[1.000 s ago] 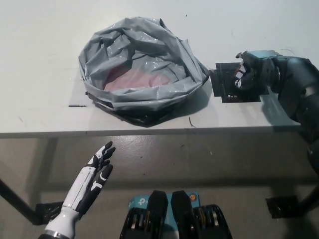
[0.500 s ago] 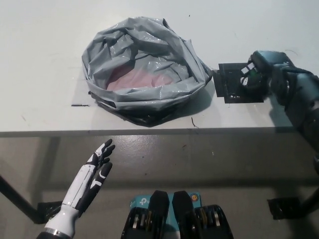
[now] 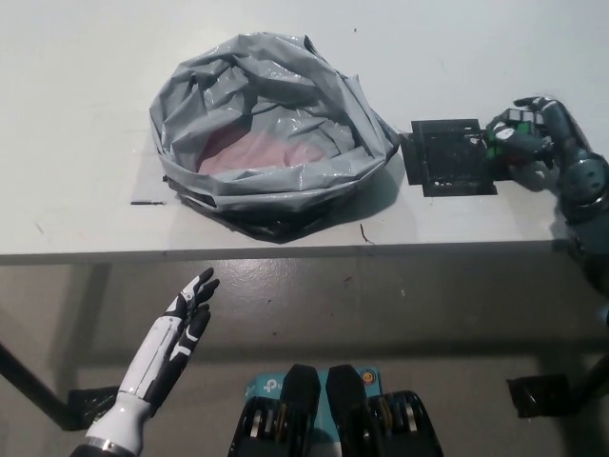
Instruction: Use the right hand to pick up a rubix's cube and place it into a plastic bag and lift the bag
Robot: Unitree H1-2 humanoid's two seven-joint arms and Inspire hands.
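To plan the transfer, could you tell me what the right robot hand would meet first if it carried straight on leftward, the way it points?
Most likely the dark square pad just beside the right robot hand; the grey plastic bag lies beyond it. Height above the table is unclear.

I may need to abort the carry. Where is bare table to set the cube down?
Bare table lies left of the plastic bag, behind it, and along the front edge. It is crowded on the right: the black pad touches the bag's rim, and the right hand holds the Rubik's cube beside it.

Glossy crinkled plastic bag point(image 3: 271, 133) (matt table point(image 3: 86, 86))
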